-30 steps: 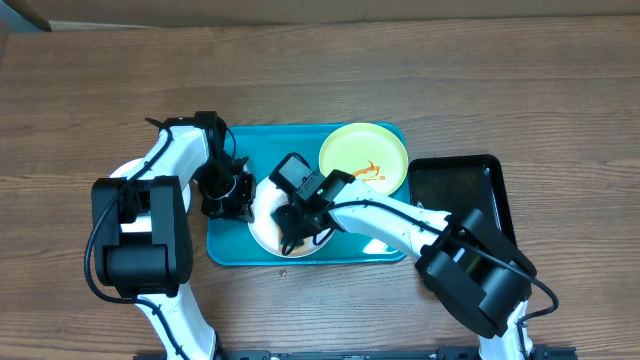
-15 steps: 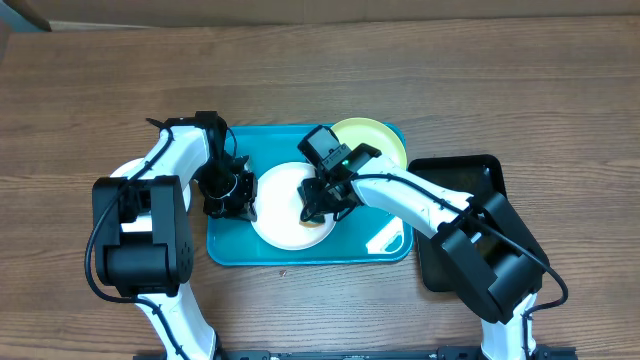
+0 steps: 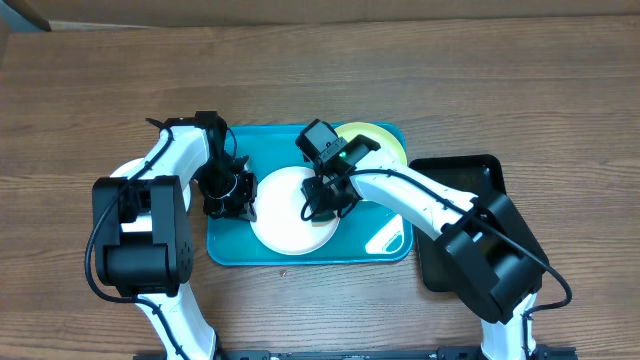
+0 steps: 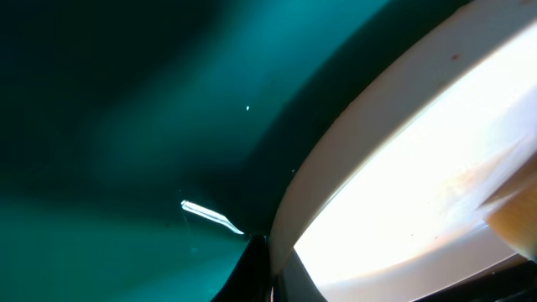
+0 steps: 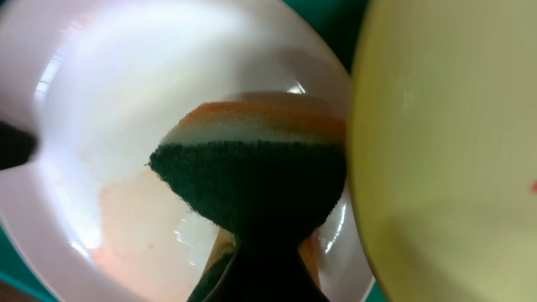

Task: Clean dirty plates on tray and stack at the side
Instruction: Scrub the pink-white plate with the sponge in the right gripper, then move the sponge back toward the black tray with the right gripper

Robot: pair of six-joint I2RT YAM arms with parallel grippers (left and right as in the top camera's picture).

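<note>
A white plate (image 3: 285, 215) lies on the teal tray (image 3: 228, 240); faint orange smears show on it in the right wrist view. My left gripper (image 3: 238, 197) is shut on its left rim (image 4: 336, 193), the edge pinched between the jaws (image 4: 270, 256). My right gripper (image 3: 326, 200) is shut on a sponge (image 5: 252, 172) with a dark green scrub face and an orange back. The sponge is pressed onto the white plate (image 5: 126, 126) near its right side. A cream plate with a pale green rim (image 3: 385, 143) sits at the tray's far right corner, partly under my right arm; it also fills the right of the wrist view (image 5: 445, 151).
A smaller black tray (image 3: 470, 190) lies right of the teal one, partly under my right arm. Bare wooden table (image 3: 100, 90) surrounds both trays. Light glares off the teal tray's front right (image 3: 385, 238).
My right gripper swept the sponge from the white plate's near side to its far right, and now covers part of the cream plate. The white plate shifted slightly away. The left gripper kept still.
</note>
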